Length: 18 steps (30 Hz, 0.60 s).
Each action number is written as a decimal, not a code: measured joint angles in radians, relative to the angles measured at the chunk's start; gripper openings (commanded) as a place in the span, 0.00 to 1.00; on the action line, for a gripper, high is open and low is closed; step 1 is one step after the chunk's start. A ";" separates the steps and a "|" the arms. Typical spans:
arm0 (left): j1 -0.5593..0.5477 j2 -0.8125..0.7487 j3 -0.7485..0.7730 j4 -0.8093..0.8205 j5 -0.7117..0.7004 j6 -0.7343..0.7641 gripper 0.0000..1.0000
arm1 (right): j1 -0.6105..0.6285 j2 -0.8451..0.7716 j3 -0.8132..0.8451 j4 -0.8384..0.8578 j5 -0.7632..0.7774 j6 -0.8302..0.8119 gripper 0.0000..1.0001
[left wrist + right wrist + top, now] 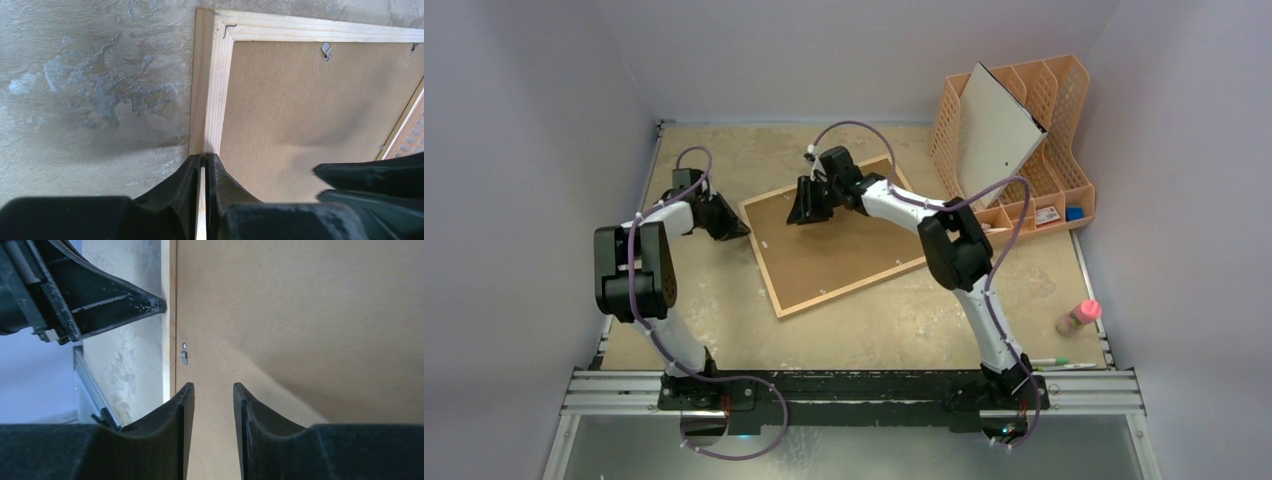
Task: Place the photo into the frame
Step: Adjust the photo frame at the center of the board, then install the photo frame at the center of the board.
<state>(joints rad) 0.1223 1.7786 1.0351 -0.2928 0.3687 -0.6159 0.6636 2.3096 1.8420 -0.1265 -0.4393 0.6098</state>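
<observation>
Our left hand (202,165) pinches the frame (217,100) by its rail; right hand (213,395) gapes above the hardboard backing (300,315). No photo showing, so we can't call it done.

One frame (760,255); one organizer (1064,150); one board (996,130); one bottle (1077,317).

Lilac walls (524,100) enclose a seemingly rough tabletop (874,335).

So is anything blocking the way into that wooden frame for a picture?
Yes. The brown backing panel lies inside the frame, covering its whole opening. The left gripper pinches the frame's rim, and the right gripper hovers open above the panel.
</observation>
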 measured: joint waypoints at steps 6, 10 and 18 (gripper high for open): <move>0.000 -0.004 -0.004 0.001 0.002 0.007 0.02 | 0.031 0.086 0.012 0.019 -0.084 0.096 0.32; 0.003 -0.011 -0.023 0.026 0.011 0.006 0.02 | 0.047 0.109 0.027 0.029 -0.122 0.144 0.28; 0.008 -0.021 -0.051 0.065 0.022 0.006 0.05 | 0.080 0.156 0.077 0.039 -0.139 0.201 0.27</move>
<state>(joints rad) 0.1303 1.7573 0.9844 -0.2276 0.3904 -0.6094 0.7441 2.4657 1.9186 -0.0879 -0.5781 0.8112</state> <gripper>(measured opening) 0.045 0.269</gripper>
